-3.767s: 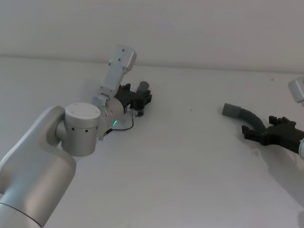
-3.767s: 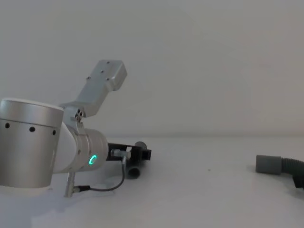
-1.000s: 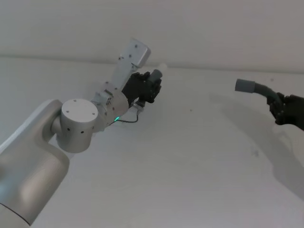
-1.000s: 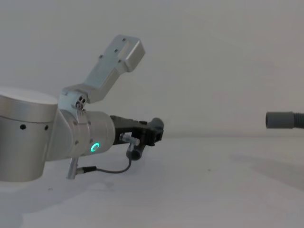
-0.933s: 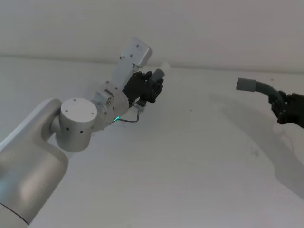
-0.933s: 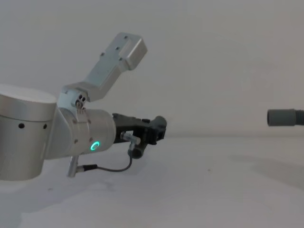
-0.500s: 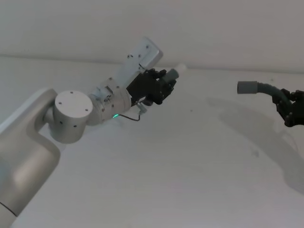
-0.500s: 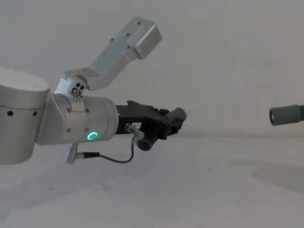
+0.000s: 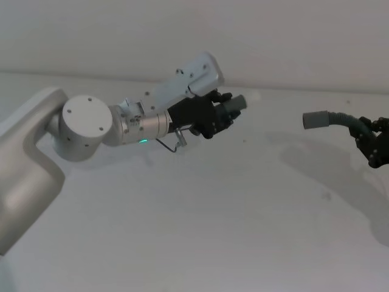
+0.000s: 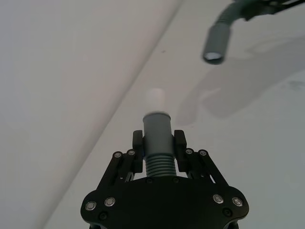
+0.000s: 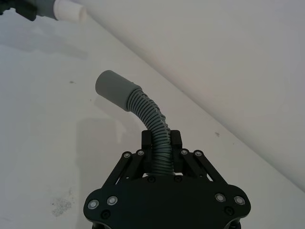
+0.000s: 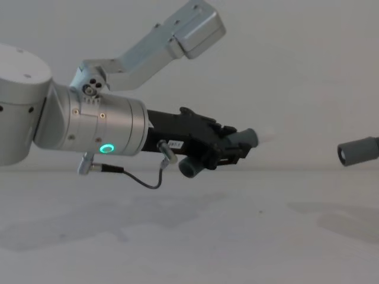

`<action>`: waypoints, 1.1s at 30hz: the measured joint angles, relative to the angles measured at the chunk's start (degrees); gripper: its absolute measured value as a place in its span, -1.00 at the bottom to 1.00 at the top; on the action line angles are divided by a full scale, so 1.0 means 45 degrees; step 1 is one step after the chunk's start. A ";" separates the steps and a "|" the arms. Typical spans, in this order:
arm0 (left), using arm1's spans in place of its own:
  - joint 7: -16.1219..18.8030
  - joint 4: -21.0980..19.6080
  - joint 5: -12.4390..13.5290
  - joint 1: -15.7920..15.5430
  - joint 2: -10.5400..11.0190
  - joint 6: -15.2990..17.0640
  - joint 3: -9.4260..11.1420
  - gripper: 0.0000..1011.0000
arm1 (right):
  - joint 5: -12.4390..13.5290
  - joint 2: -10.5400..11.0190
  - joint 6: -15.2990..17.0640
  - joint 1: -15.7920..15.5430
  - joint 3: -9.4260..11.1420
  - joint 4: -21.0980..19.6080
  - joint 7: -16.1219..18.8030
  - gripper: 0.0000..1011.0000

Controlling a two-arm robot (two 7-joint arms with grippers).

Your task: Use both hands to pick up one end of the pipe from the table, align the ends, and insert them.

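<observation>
1. Cut off at the head view's right edge: right gripper, clamped on the ribbed hose (grip plainer from its wrist).
2. Whitish tip faint from the head, clear from the left wrist.
3. Left gripper closed round the short tube, above the table.
4. Open room between tip and cuff, well apart.

Your left gripper clamps the short dark tube, its whitish tip forward; the cuff of the ribbed hose hangs well apart.

Short tube and hose now aloft, tip nearer cuff.
</observation>
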 joint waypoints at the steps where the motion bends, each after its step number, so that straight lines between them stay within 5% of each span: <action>1: -0.0252 -0.0027 0.0057 -0.0129 0.0099 -0.0114 0.0121 -0.24 | -0.0006 0.0007 -0.0016 0.0000 -0.0003 0.0002 0.0006 -0.55; 13: -0.1321 0.0068 0.0231 -0.0742 0.0486 -0.0896 0.0677 -0.24 | -0.0045 -0.0259 -0.0646 -0.0186 0.0156 -0.0090 -0.0193 -0.56; 33: -0.0171 0.0296 0.0082 -0.0234 0.0117 -0.1605 0.0372 -0.24 | 0.0386 -0.0356 -0.1420 -0.0971 0.0416 -0.0814 -0.0009 -0.56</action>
